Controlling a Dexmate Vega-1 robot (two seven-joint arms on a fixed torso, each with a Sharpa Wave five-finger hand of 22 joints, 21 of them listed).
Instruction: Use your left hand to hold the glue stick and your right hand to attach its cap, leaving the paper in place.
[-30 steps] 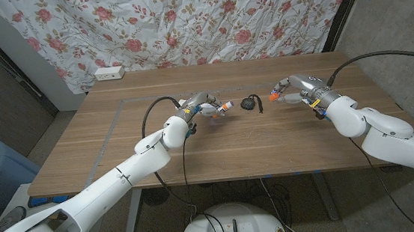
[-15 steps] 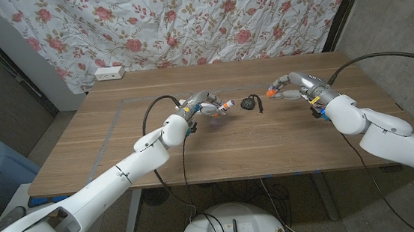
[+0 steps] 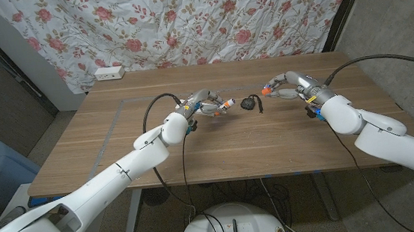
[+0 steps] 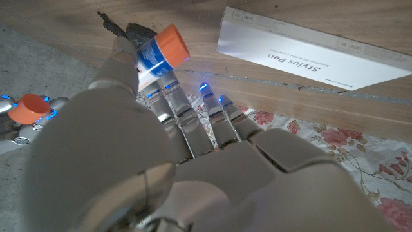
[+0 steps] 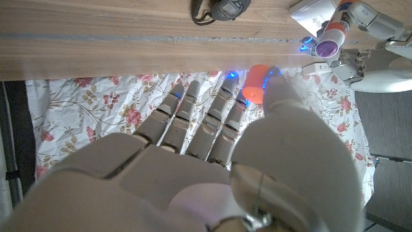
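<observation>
My left hand point(image 3: 201, 106) grips the glue stick point(image 3: 225, 105) above the middle of the table, its open end toward the right hand. From the left wrist, the stick point(image 4: 158, 55) shows a blue-and-white label and an orange end, sticking out past my left hand point(image 4: 167, 161). My right hand point(image 3: 286, 89) pinches the orange cap point(image 3: 266, 92) in the air, a short way to the right of the stick. The right wrist view has the cap point(image 5: 257, 84) at the fingertips of my right hand point(image 5: 219, 167), and the stick's purple tip point(image 5: 328, 46) beyond it.
A small black object with a strap point(image 3: 250, 102) lies on the table between the hands. A white box marked Stylus Pen point(image 4: 309, 55) lies by the left hand. A white power strip point(image 3: 108, 73) sits at the table's far left edge.
My right hand has carried the orange cap a little to the left, closer to the glue stick. The left hand and the stick have stayed put.
</observation>
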